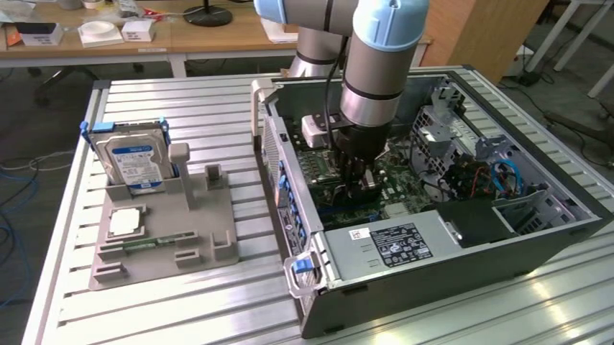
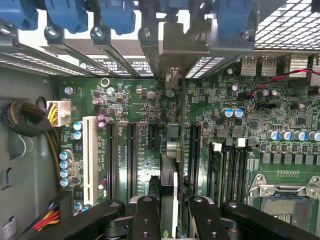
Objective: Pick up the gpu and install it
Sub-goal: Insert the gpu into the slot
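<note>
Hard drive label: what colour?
Blue and white; the hard drive label shows best in the exterior view.

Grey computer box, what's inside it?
A green circuit board with black slots, and the black claw gripping a thin dark card edge-on. The board under the card is covered.

Evenly lit from above; glare on the table [image 1: 566, 302]; dim inside the computer case [image 1: 461, 267]; white blowout behind the vents [image 2: 290, 25].

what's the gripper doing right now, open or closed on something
gripper: closed on the gpu, held edge-on over the motherboard inside the case.
</note>
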Tool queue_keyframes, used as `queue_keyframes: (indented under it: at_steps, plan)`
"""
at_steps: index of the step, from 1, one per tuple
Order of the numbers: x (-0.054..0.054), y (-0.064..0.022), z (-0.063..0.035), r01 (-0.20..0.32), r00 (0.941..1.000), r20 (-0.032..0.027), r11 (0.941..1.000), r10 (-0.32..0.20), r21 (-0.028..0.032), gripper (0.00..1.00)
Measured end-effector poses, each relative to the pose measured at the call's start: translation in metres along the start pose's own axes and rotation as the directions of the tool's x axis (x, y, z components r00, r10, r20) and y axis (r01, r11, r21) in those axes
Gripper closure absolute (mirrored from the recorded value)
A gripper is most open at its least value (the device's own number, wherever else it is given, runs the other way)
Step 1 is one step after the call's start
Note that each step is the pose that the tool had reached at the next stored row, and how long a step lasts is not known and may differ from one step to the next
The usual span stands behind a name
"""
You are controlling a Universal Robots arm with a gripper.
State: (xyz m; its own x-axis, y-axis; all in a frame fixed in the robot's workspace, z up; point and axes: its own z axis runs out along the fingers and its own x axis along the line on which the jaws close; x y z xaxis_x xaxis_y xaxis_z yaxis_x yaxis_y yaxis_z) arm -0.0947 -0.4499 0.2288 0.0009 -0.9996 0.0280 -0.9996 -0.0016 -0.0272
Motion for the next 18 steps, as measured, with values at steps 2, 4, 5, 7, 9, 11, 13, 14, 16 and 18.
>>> queue_keyframes:
  at_steps: [2,4,5,7,9,11,13,14,16,18]
  plan:
    - [0.0,0.0,0.0,0.0,1.0,0.0,1.0,0.0,0.0,0.73]
    - [0.0,0.0,0.0,0.0,1.0,0.0001,1.0,0.0,0.0,0.73]
    - [0.0,0.0,0.0,0.0,1.0,0.0,1.0,0.0,0.0,0.73]
    - [0.0,0.0,0.0,0.0,1.0,0.0,1.0,0.0,0.0,0.73]
    - [0.0,0.0,0.0,0.0,1.0,0.0,1.0,0.0,0.0,0.73]
    - [0.0,0.0,0.0,0.0,1.0,0.0001,1.0,0.0,0.0,0.73]
    - [0.0,0.0,0.0,0.0,1.0,0.0,1.0,0.0,0.0,0.73]
    - [0.0,0.0,0.0,0.0,1.0,0.0,1.0,0.0,0.0,0.73]
    - [0.0,0.0,0.0,0.0,1.0,0.0,1.0,0.0,0.0,0.73]
    - [-0.0002,0.0001,0.0002,0.0,1.0,0.0018,1.0,0.0,-0.0002,0.73]
